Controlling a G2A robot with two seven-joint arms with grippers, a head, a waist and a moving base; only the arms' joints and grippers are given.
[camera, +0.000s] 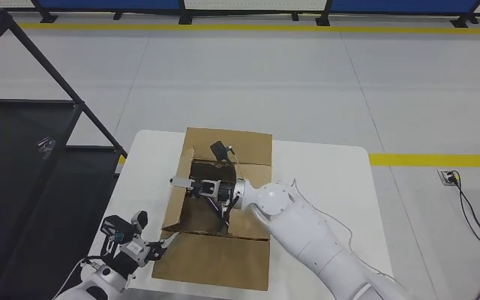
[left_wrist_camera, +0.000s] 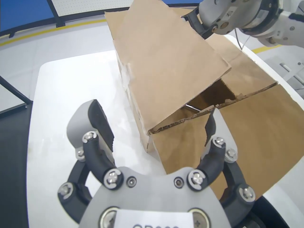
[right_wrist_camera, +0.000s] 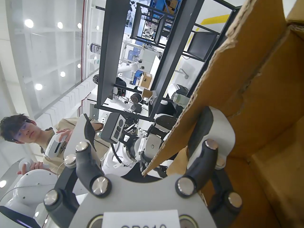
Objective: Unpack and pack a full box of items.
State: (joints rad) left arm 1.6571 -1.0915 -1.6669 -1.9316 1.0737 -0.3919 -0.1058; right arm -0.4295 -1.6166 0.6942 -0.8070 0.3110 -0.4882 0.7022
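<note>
the box (camera: pixel 238 145) sits in the middle of the white table (camera: pixel 330 180), its near flap (camera: pixel 214 261) folded out flat towards me and its far flap laid back. the side flap (left_wrist_camera: pixel 166 55) on my left is the trouble: it leans inward over the opening like a roof, so from my left wrist i can see only a dark slot beneath it and can't tell what is packed inside.

my right gripper (right_wrist_camera: pixel 147 119) is over the box with its fingers spread wide, and the free edge of that side flap runs between them, one finger on the inner face and one outside. it pinches nothing yet. my left gripper (left_wrist_camera: pixel 154 109) is also spread and empty, low at the box's near left corner, just beside the torn seam where the near flap meets the wall; whether a fingertip touches the card i cannot tell.

i judge the step in hand to be turning that side flap outward so the unpacking can begin. to do it well i'd slide the right gripper further along the edge so the pads take solid board rather than the ragged lip, close gently, then swing out along the hinge line instead of pulling upward, which would lift the box. the left gripper looks well placed to press down on the near flap and keep the box from sliding.
</note>
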